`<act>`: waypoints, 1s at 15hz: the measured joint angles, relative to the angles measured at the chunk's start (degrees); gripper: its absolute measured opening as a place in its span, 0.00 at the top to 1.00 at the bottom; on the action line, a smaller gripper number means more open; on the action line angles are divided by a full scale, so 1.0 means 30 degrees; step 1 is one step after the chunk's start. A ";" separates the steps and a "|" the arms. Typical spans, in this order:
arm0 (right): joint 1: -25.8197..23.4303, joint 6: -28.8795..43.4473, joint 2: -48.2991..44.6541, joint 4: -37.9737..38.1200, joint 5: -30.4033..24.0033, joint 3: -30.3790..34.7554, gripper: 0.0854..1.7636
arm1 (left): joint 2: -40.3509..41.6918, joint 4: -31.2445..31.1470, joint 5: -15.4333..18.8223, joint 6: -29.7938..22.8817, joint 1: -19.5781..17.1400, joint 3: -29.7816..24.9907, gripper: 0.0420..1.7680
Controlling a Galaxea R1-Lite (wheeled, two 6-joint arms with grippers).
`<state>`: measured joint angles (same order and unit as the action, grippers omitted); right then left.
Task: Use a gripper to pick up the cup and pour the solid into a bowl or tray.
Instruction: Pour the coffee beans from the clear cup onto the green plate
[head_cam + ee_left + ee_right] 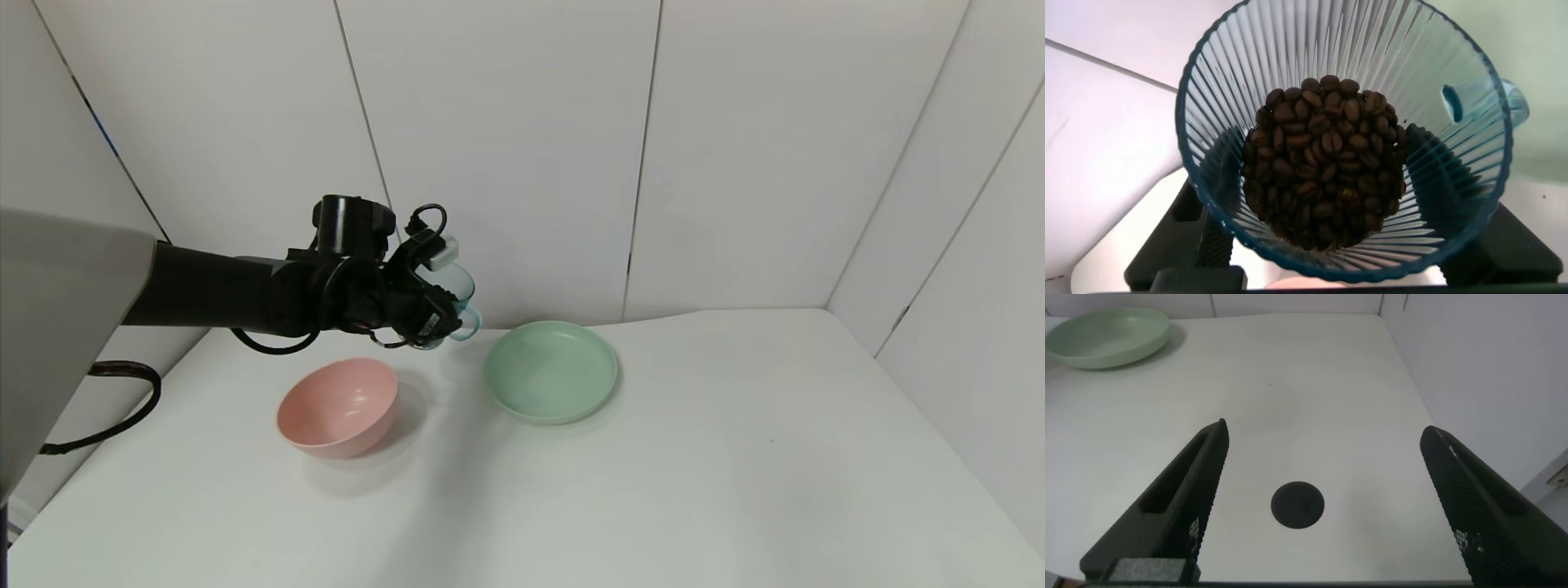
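Pink bowl (337, 407), left gripper (424, 310) clamping bean-filled cup (454, 294)

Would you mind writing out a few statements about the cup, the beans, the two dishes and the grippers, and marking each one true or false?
1. The left gripper holds the cup in the air, above the table. True.
2. The solid has already been poured onto the green plate. False: the beans are in the cup and the plate holds none.
3. The pink bowl stands on the robot's left of the green plate. True.
4. The right gripper is shut on the green plate. False: it is open over bare table, apart from the plate.
5. The cup hangs directly over the middle of the green plate. False: it is off the plate's left edge.
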<state>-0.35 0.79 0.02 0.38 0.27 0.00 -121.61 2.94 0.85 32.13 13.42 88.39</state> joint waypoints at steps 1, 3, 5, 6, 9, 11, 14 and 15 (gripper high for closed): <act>0.0000 0.0000 0.0000 0.0008 0.0008 0.0000 0.03 | -0.0118 -0.0870 -0.0004 0.0211 0.0065 0.0423 0.26; 0.0000 0.0000 0.0000 0.0012 0.0008 0.0000 0.03 | -0.0337 -0.2036 -0.0012 0.0687 0.0264 0.1174 0.26; 0.0008 0.0000 0.0000 0.0012 0.0000 0.0000 0.03 | -0.0634 -0.3190 -0.0041 0.1073 0.0439 0.2068 0.26; 0.0008 0.0000 0.0000 0.0012 0.0008 0.0000 0.03 | -0.0809 -0.3653 -0.0073 0.1239 0.0557 0.2572 0.26; 0.0000 -0.0008 0.0000 0.0012 0.0008 0.0000 0.03 | -0.1357 -0.5295 -0.0475 0.2024 0.0963 0.3889 0.26; 0.0000 -0.0008 0.0000 0.0012 0.0008 0.0000 0.03 | -0.1654 -0.6132 -0.0532 0.2645 0.1085 0.4519 0.26; 0.0000 -0.0008 0.0000 0.0012 0.0000 0.0000 0.03 | -0.1999 -0.7546 -0.0565 0.3373 0.1231 0.5238 0.26; 0.0000 -0.0008 0.0000 0.0012 0.0008 0.0000 0.03 | -0.2121 -0.8025 -0.0577 0.3556 0.1268 0.5648 0.26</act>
<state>-0.35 0.77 0.02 0.41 0.29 0.00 -127.98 -21.14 -0.88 42.80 17.23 105.34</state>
